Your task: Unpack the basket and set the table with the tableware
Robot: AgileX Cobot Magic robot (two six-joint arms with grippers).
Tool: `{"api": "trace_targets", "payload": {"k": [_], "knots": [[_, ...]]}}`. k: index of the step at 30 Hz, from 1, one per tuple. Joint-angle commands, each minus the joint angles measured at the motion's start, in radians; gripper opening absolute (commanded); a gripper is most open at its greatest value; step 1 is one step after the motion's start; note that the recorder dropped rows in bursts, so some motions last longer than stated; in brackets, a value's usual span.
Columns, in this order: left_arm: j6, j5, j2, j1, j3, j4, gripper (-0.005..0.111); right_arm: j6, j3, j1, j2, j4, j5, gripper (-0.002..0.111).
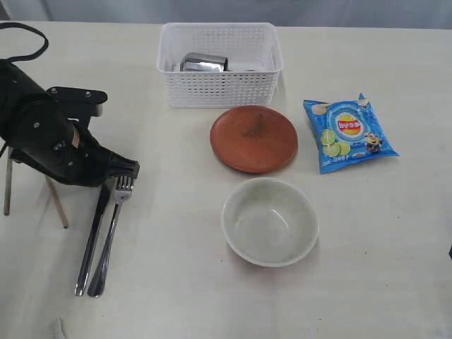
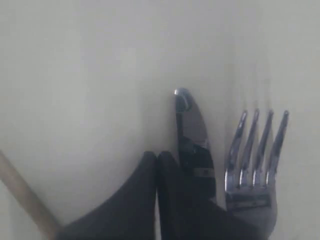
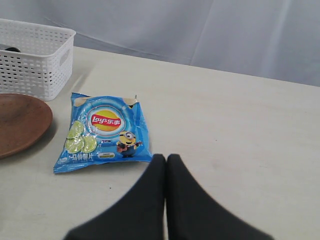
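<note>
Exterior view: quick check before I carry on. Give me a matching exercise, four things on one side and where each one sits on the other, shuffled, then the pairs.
Things:
1. steel cup
2. fork
3. chip bag
4. bowl

Places:
A. lying alongside the knife, just by the left gripper
B. inside the basket
C. flat on the table, beside the plate on the right arm's side
D. on the table, on the near side of the plate from the basket

Pairs: 1-B, 2-A, 3-C, 4-D
</note>
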Motion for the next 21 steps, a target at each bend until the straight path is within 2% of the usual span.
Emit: {"api": "trace_targets", "payload": {"k": [1,8,11,17,21], "knots": [[0.002,0.008,-0.031,0.004,0.005,0.005,0.000,0.001,0.004,0.000,-0.004,-0.006,-0.003,0.000],[0.021,-0.040,-0.227,0.004,0.007,0.030,0.000,0.001,0.004,0.000,-0.004,-0.006,-0.003,0.000],[0.065,-0.105,-0.336,0.004,0.028,0.030,0.000,0.001,0.004,0.000,-0.004,-0.006,-0.003,0.000],[0.086,-0.310,-0.594,0.004,0.144,0.030,0.000,0.001,0.004,0.000,-0.004,-0.006,-0.003,0.000],[0.116,-0.332,-0.763,0.004,0.215,0.030,0.000,0.001,0.004,0.000,-0.004,-0.006,-0.003,0.000]]}}
